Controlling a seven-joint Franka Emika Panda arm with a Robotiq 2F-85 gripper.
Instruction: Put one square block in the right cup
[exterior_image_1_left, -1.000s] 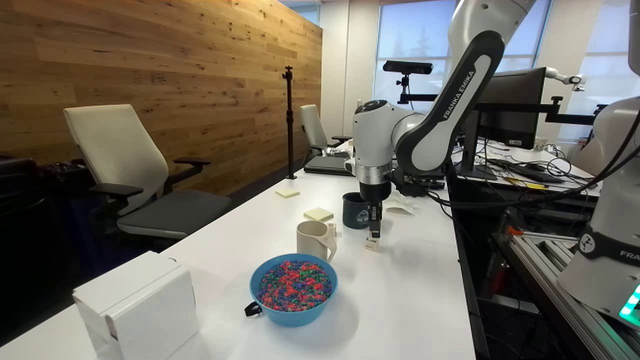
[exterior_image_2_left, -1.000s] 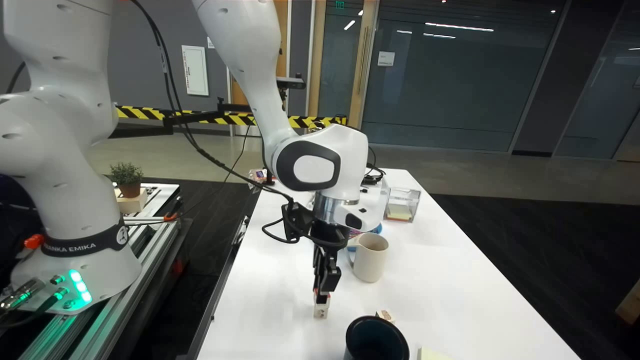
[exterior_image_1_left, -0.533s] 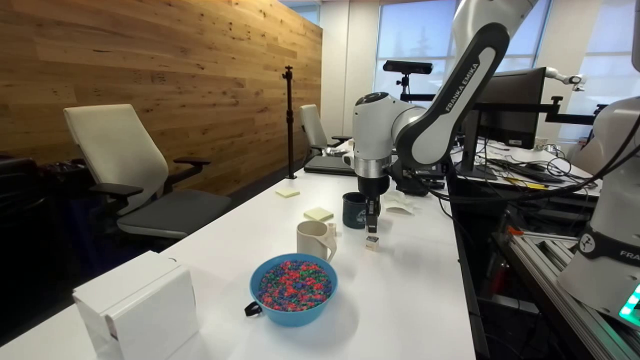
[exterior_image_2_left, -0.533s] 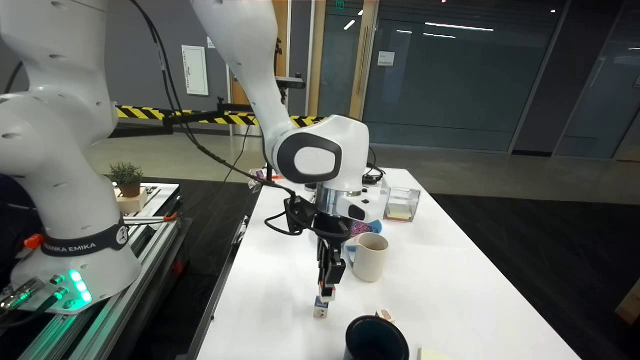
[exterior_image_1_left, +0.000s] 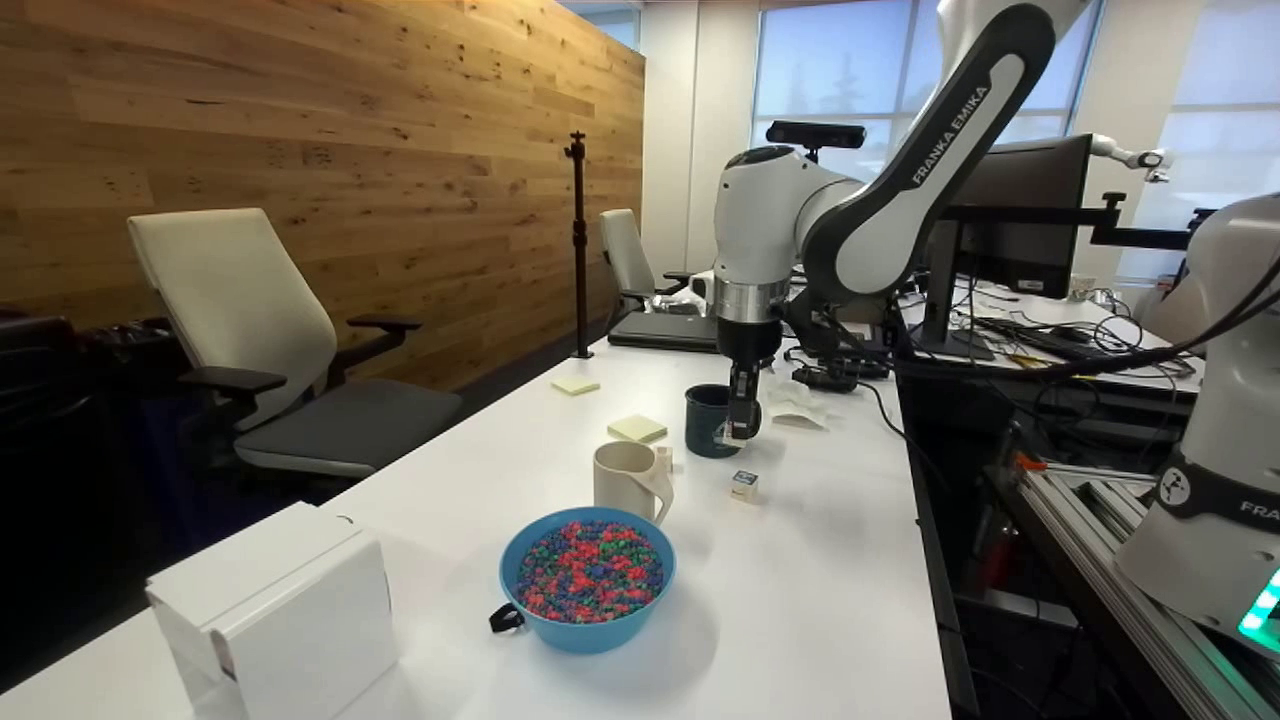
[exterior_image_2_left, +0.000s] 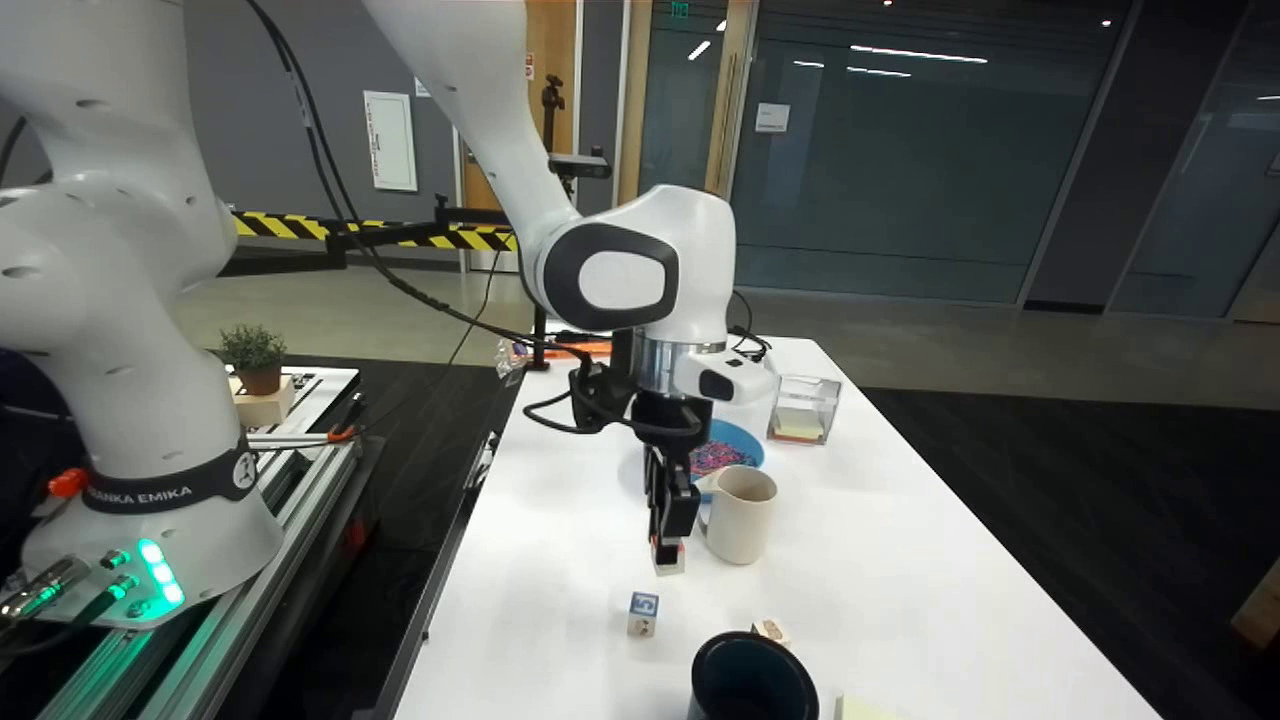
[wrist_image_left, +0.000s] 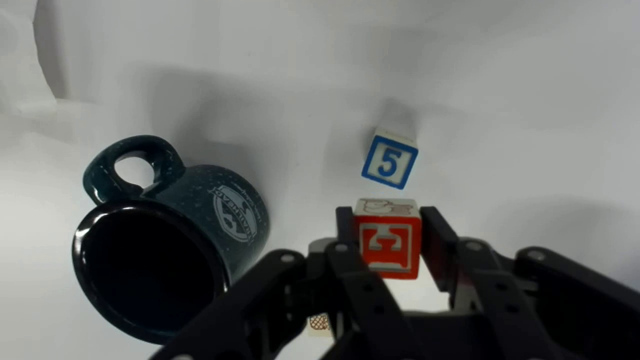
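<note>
My gripper (wrist_image_left: 387, 235) is shut on a red-faced square block (wrist_image_left: 390, 255) and holds it in the air. The held block shows small below the fingertips in an exterior view (exterior_image_2_left: 670, 565). The right cup, a dark glossy mug (wrist_image_left: 235, 215), stands upright to the left of the gripper in the wrist view, its opening dark. It also shows in both exterior views (exterior_image_1_left: 706, 420) (exterior_image_2_left: 755, 690). A square block with a blue 5 (wrist_image_left: 390, 162) lies on the table near the mug (exterior_image_2_left: 642, 615). Another pale block (exterior_image_2_left: 770, 631) lies beside the mug, partly hidden in the wrist view (wrist_image_left: 319, 322).
A cream-white cup (exterior_image_1_left: 622, 480) and a blue bowl (exterior_image_1_left: 590, 640) of colourful bits stand on the table. A white box (exterior_image_1_left: 300, 620) is at the near end. Sticky notes (exterior_image_1_left: 637, 429) and crumpled paper (exterior_image_1_left: 798, 405) lie near the mug.
My gripper has risen with the red-faced block, lifting it off the blue 5 block and moving it aside. The blue 5 block stays on the table, its top now exposed.
</note>
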